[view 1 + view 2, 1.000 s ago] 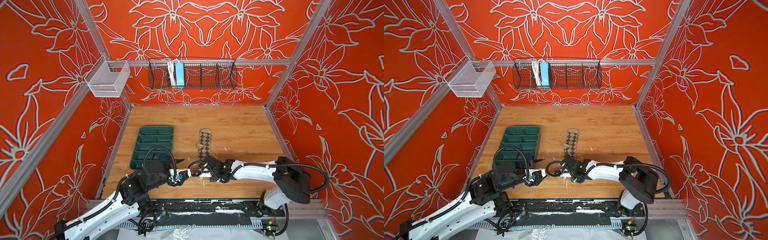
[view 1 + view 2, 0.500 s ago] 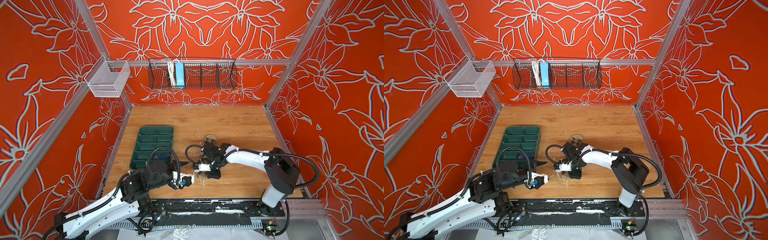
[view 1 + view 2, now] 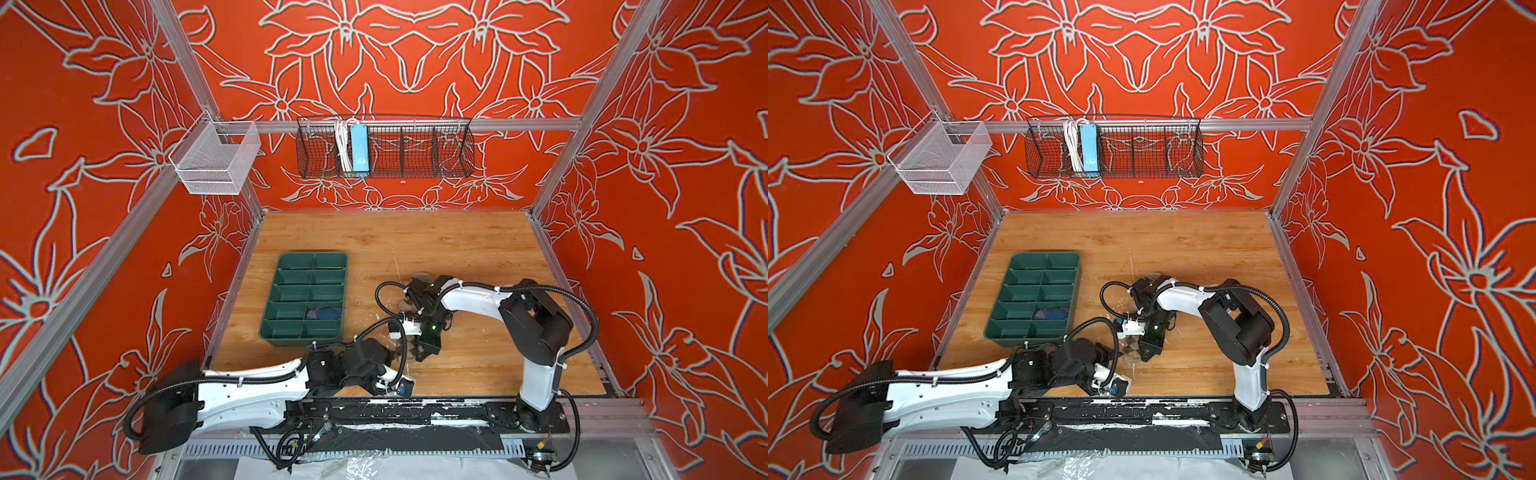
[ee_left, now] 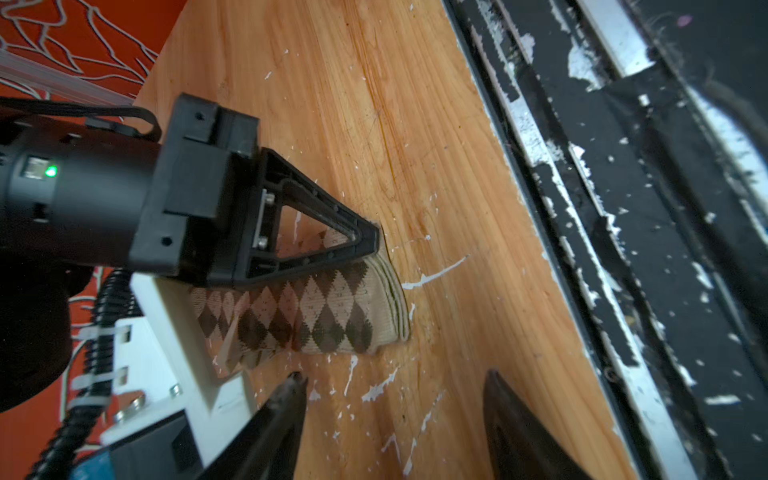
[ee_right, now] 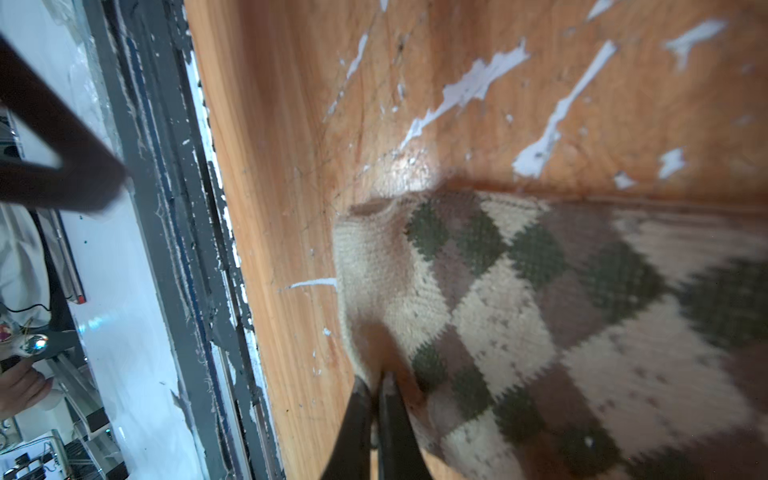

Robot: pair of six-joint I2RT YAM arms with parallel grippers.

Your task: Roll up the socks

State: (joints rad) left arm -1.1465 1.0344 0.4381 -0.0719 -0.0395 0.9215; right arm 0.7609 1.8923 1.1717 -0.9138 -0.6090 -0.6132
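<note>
The scuffed wooden table (image 3: 457, 249) sits inside red flowered walls. From above I can barely see the argyle sock (image 3: 1133, 347) at the table's 6 o'clock, since the right claw (image 5: 376, 386) covers most of it, pinched tight on its edge. My left claw (image 4: 395, 376) hangs wide and empty just beside it. At 9 o'clock the green tray (image 3: 299, 338) holds the purple sock (image 3: 324, 311), a dim lump in a compartment on its 3 o'clock side.

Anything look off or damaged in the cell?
The tabletop is scarred: white chips and scratches around the argyle sock, and the black front rail is flaked white too. Looks like wear, not a spill. Nothing else stands out.
</note>
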